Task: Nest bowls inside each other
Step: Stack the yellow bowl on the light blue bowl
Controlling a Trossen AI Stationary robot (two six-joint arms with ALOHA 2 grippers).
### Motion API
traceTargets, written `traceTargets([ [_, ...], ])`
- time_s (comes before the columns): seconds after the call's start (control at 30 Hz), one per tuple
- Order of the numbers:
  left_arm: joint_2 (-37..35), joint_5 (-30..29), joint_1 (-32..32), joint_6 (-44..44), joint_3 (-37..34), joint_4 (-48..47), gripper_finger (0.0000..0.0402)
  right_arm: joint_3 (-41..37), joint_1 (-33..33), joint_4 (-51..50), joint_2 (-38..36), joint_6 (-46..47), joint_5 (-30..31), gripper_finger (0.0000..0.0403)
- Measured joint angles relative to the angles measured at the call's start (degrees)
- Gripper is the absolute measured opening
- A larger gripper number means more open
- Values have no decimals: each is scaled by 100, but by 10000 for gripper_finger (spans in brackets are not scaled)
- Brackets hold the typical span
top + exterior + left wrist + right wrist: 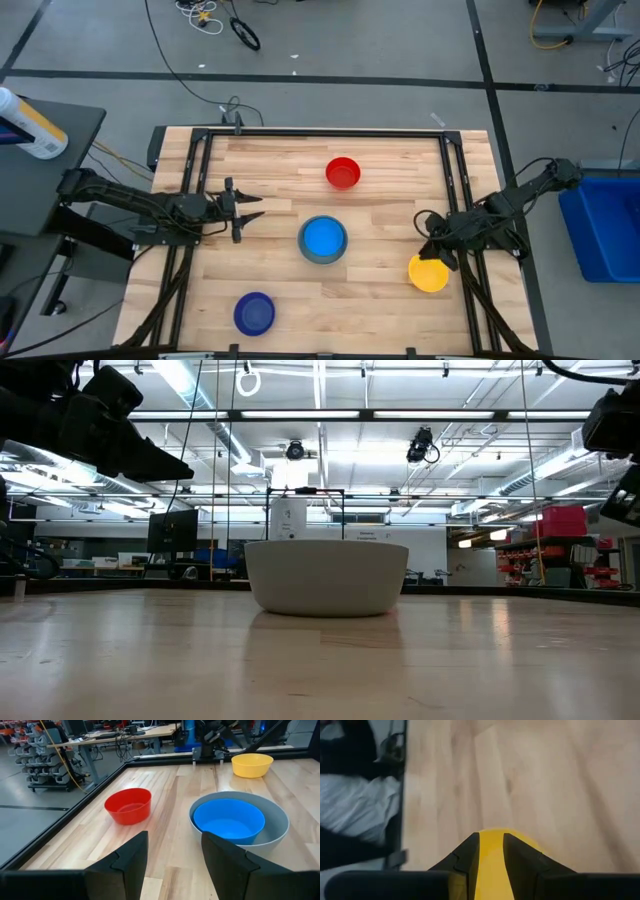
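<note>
A light blue bowl (pixel 323 238) sits nested in the grey bowl (pixel 277 822) at the table's middle. The red bowl (pixel 343 172) stands toward the far edge, the dark blue bowl (pixel 254 313) near the front left, and the yellow bowl (pixel 430 275) at the right; the red and dark blue ones rest upright on their bases. My right gripper (pixel 491 840) hangs slanting down just over the yellow bowl (pixel 490 865), its fingers a narrow gap apart and holding the bowl's rim. My left gripper (pixel 175 850) hovers open at the table's left (pixel 256 207), pointing at the grey bowl.
Black frame rails (pixel 200 190) run along the table's left, far and right sides. A blue bin (pixel 605 225) stands off the right edge and a white bottle (pixel 30 125) on a side stand off the left. Bare wood lies between the bowls.
</note>
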Motion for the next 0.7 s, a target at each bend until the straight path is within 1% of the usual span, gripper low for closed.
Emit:
traceTargets([
  [0.07,-1,-1,0,62,0,2,194,0,19,-8,44,60,-154,95],
  [0.43,-1,0,0,79,0,2,194,0,72,-172,229,8,-296,91],
  [0.5,0,9,0,105,0,0,194,2,72,-216,228,239,-308,87],
  [0.6,0,50,0,131,0,0,194,4,72,-598,231,677,-318,84],
  [0.7,0,50,0,240,0,0,194,4,72,-856,229,820,-313,84],
])
